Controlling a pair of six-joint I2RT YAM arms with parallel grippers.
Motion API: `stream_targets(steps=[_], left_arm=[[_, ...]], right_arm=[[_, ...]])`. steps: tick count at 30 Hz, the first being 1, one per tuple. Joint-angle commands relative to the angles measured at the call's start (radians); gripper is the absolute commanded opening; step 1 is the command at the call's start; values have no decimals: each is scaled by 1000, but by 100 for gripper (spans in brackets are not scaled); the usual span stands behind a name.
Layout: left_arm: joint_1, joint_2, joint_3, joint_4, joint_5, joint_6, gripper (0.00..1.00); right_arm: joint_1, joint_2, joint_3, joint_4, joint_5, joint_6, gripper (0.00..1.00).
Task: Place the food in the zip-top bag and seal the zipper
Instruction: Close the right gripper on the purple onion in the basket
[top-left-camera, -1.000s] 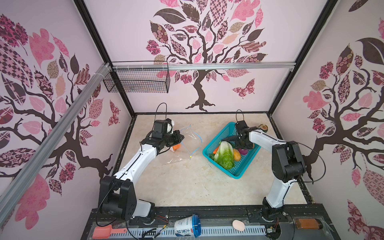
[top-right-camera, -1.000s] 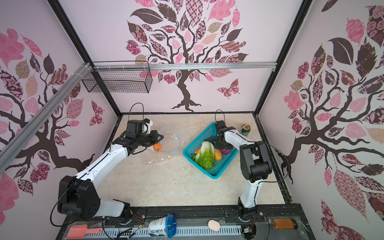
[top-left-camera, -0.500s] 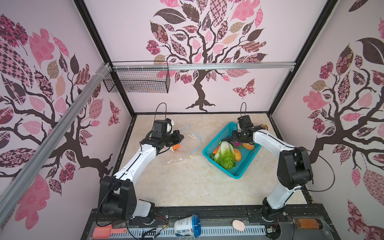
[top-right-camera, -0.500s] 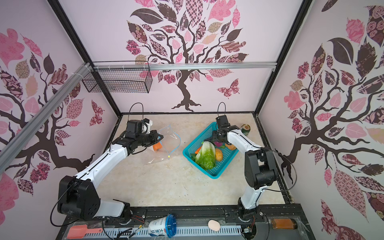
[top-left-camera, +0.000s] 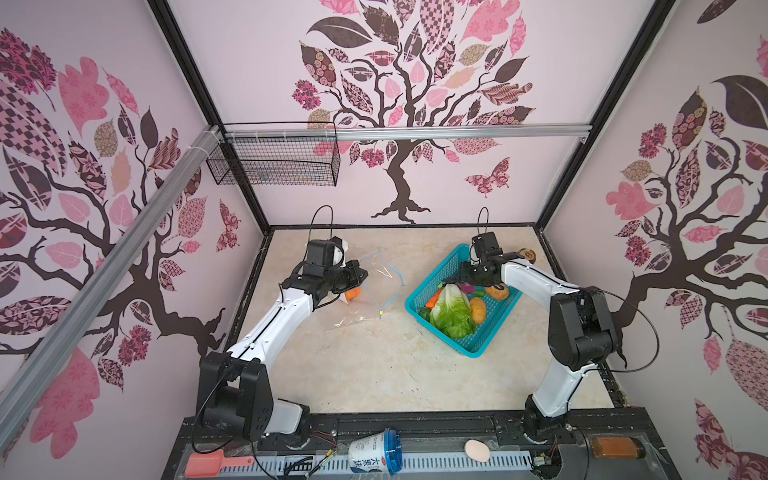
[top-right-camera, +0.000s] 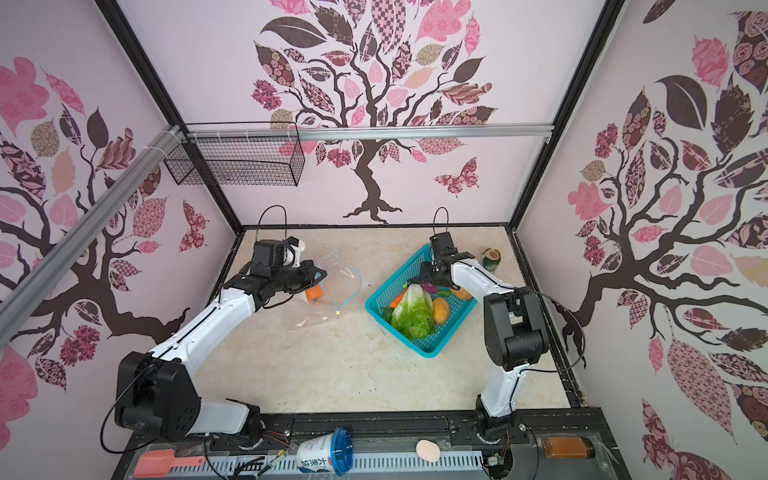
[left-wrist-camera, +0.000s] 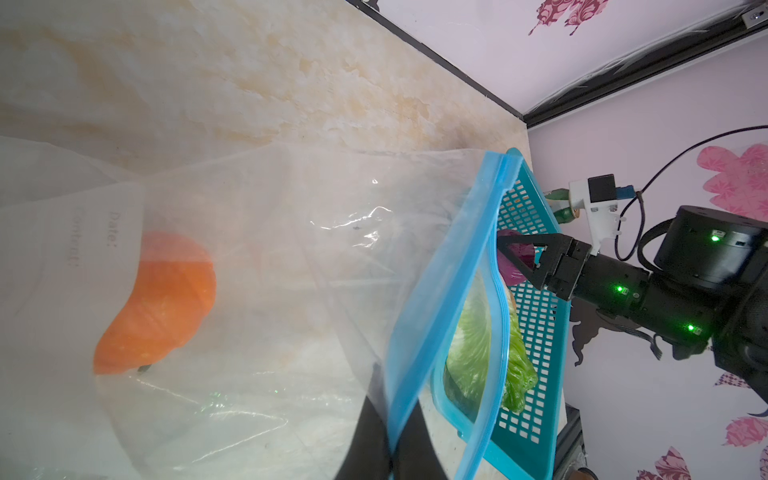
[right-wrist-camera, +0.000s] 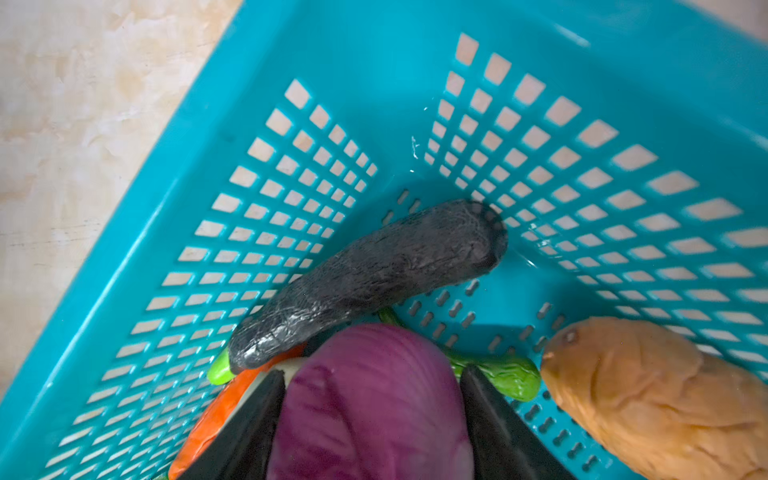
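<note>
R gripper (right-wrist-camera: 372, 374) is clamped on the purple onion (right-wrist-camera: 370, 415), one jaw each side, low inside the teal basket (right-wrist-camera: 291, 187). L gripper (left-wrist-camera: 390, 440) is pinched tight on the zipper (left-wrist-camera: 449, 266) strip, holding the zip-top bag (left-wrist-camera: 270, 249) mouth open toward the basket w/ a small pumpkin (left-wrist-camera: 162, 299) inside. To do it well, imo: lift the onion clear of the basket wall, carry it across, release deep past the blue rim. R wrist view shows the jaw contact + dark piece (right-wrist-camera: 374, 270) and potato (right-wrist-camera: 648, 395) nearby. Only a top view shows the cabbage (top-left-camera: 453, 309) whole and the table (top-left-camera: 374, 365) stretch btwn bag and basket.
</note>
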Motion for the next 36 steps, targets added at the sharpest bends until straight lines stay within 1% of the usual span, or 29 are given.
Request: stream_targets(steps=[1, 7, 11, 19, 27, 29, 33, 36], left_arm=[[5, -20, 16, 15, -1, 10, 0], [5, -18, 18, 15, -1, 10, 0], [5, -21, 18, 15, -1, 10, 0], [4, -18, 18, 15, -1, 10, 0], [4, -14, 16, 15, -1, 9, 0], [4, -11, 17, 15, -1, 10, 0], [5, -4, 17, 15, -1, 10, 0], [5, -1, 18, 11, -1, 10, 0]], right_arm=[[6, 22, -1, -5, 16, -10, 66], [6, 30, 1, -13, 16, -20, 73], [8, 33, -3, -14, 9, -27, 76], [14, 65, 1, -27, 44, -35, 76], [37, 130, 46, -75, 132, -49, 76], [37, 129, 44, -68, 143, -44, 71], [37, 106, 35, -51, 151, -45, 53], [37, 78, 32, -51, 156, -54, 48]])
